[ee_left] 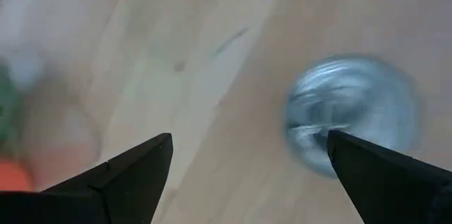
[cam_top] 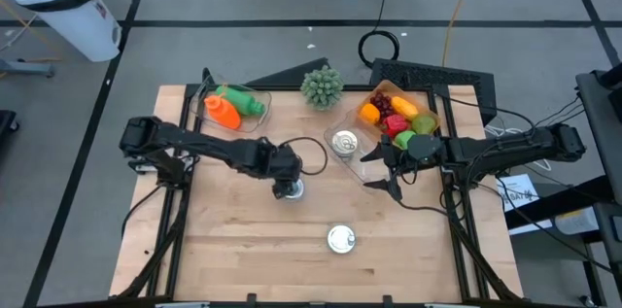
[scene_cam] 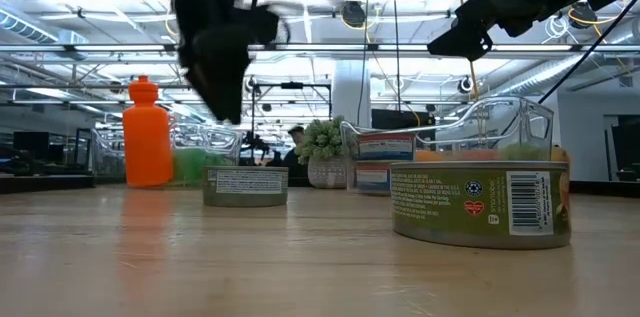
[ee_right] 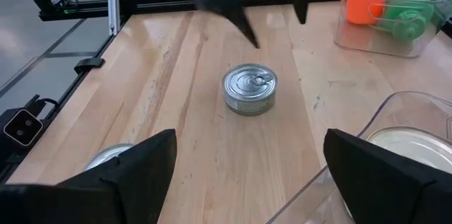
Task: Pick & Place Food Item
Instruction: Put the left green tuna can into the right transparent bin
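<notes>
Four round silver cans are in view. One can (cam_top: pixel 290 189) (ee_left: pixel 349 114) (ee_right: pixel 250 90) stands upright on the wooden table, right under my left gripper (cam_top: pixel 284 182) (ee_left: pixel 250 136). That gripper is open and hovers just above it (scene_cam: pixel 245 185) without touching. A second can (cam_top: pixel 340 239) (scene_cam: pixel 480 202) stands near the table's near edge. Two more cans sit stacked inside a clear plastic tub (ee_right: pixel 417 121). My right gripper (cam_top: pixel 384 167) (ee_right: pixel 251 133) is open, raised above the table beside that tub, and faces the left arm.
A clear tub (cam_top: pixel 233 106) at the far left holds an orange bottle (scene_cam: pixel 147 132) and a green bottle. A tray of toy fruit (cam_top: pixel 398 116) sits at the far right, with a small green plant (cam_top: pixel 322 86) between the two. Bare wood lies along the near left.
</notes>
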You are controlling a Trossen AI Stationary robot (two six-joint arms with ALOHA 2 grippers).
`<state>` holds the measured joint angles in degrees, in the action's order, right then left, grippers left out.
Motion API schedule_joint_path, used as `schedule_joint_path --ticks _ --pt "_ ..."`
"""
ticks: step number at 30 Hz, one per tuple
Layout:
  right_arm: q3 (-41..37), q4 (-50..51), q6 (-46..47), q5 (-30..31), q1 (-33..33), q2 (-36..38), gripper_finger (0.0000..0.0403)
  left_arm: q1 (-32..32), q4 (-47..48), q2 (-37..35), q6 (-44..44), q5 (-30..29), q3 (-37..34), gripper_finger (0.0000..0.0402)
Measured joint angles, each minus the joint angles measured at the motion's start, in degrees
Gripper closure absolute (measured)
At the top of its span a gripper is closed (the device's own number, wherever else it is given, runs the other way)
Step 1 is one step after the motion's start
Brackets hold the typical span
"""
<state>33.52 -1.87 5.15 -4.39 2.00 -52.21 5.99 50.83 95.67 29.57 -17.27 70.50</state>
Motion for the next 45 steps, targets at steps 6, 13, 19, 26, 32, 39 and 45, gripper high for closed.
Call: schedule_joint_path --ticks 6,13,19,26,32,39,45 --pt "0.0 0.2 -0.2 0.0 0.0 0.0 0.0064 -1.2 -3.3 1.2 6.2 3.8 -7.5 0.0011" --pt "0.0 0.4 -0.5 0.0 0.0 0.0 0.0064 -0.6 -6.7 0.9 12.2 5.9 -12.8 0.0011" --pt "0.0 0.4 -0.4 0.0 0.0 0.0 0.0064 0.5 -6.2 0.9 13.7 7.1 -13.7 0.0011" --pt "0.0 0.4 -0.4 0.0 0.0 0.0 0.0064 1.1 -2.4 0.9 18.9 10.8 -14.1 0.0012" --pt "0.0 0.4 -0.3 0.0 0.0 0.0 0.0064 1.9 -2.2 1.0 23.0 12.0 -14.3 0.0020" --pt "0.0 0.4 -0.4 0.0 0.0 0.0 0.0064 2.4 -8.7 1.1 22.0 14.5 -14.3 0.0131" --pt "0.0 0.4 -0.4 0.0 0.0 0.0 0.0064 2.5 -10.6 1.1 19.8 12.6 -14.3 0.0266"
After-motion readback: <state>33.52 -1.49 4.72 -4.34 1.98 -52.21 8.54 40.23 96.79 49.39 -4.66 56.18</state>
